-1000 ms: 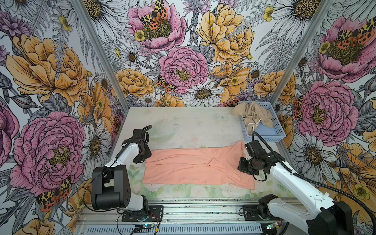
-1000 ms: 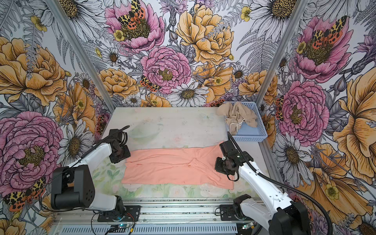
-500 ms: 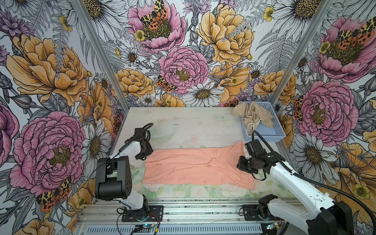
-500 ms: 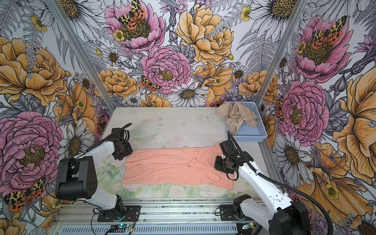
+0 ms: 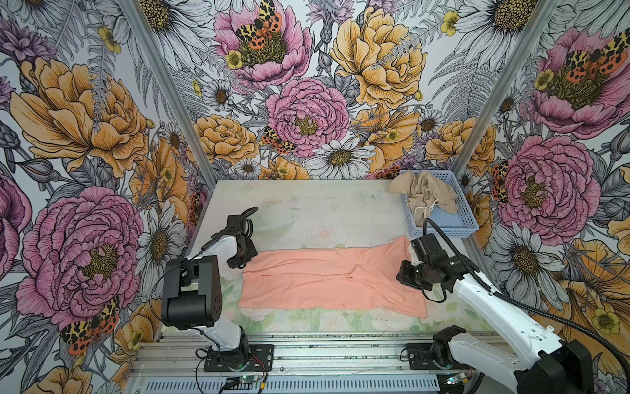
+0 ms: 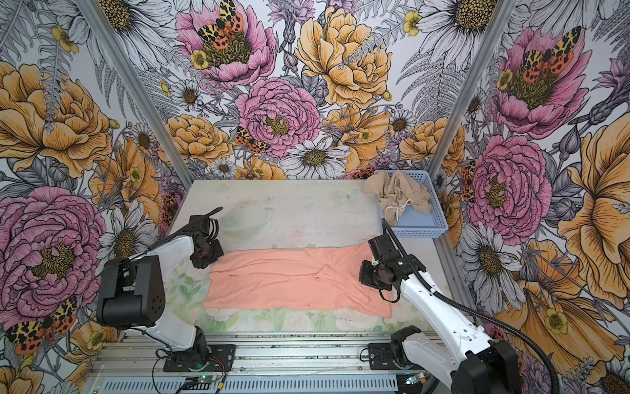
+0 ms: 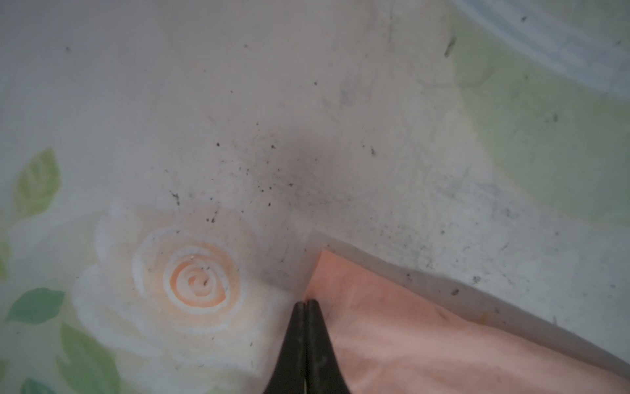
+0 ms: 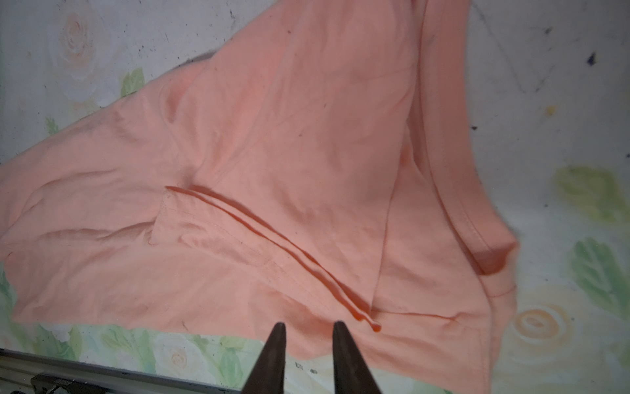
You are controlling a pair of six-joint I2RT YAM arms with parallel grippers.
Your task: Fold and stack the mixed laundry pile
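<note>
The salmon-peach T-shirt (image 5: 324, 283) (image 6: 289, 279) lies spread flat across the middle of the table, graphic hidden. My left gripper (image 5: 243, 264) (image 7: 305, 302) is down at its far left corner, shut, with the shirt's edge (image 7: 375, 324) running into the closed tips. My right gripper (image 5: 405, 278) (image 8: 308, 327) hovers over the shirt's right end near a folded sleeve (image 8: 266, 238), open with nothing between its fingers. The beige-tan garment (image 5: 422, 196) (image 6: 397, 196), with its white drawstring, lies crumpled in the basket.
The light blue perforated basket (image 5: 467, 221) (image 6: 433, 232) stands at the back right corner of the table. Floral walls close in the table on three sides. A metal rail (image 5: 306, 354) with both arm bases runs along the front edge.
My left gripper has moved a little toward the shirt's far left corner and closed there. The right arm and the shirt have stayed put.
</note>
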